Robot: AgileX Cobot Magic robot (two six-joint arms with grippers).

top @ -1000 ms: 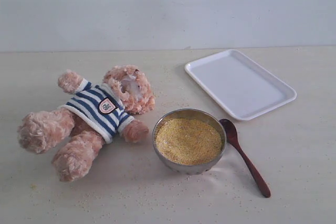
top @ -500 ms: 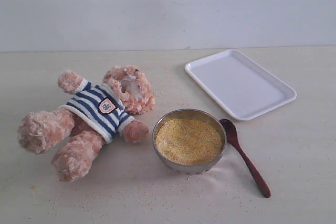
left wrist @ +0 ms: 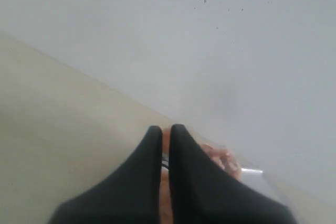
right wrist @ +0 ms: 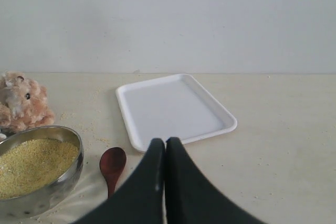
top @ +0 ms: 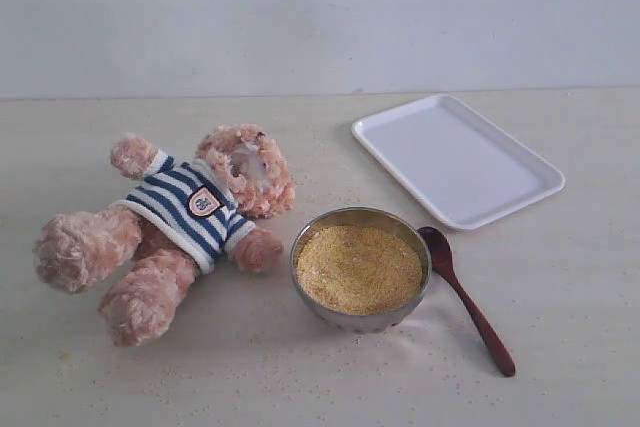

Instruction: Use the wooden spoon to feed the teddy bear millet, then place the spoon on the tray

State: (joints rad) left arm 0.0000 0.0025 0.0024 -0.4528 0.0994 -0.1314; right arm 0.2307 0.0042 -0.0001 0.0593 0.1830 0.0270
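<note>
The teddy bear [top: 190, 222] lies on its back at the left of the table in its striped sweater. To its right stands the steel bowl [top: 415, 292] filled with yellow millet [top: 358, 267]. The dark wooden spoon [top: 465, 297] lies flat on the table just right of the bowl, bowl end pointing toward the white tray [top: 455, 157] behind it. Neither arm shows in the exterior view. My right gripper [right wrist: 165, 141] is shut and empty, hovering near the spoon [right wrist: 112, 165] and tray [right wrist: 173, 109]. My left gripper [left wrist: 166, 128] is shut, with the bear's fur [left wrist: 223, 158] blurred beyond it.
Loose millet grains are scattered on the beige table [top: 560, 287] around the bowl and bear. A plain pale wall [top: 320, 17] runs along the table's far edge.
</note>
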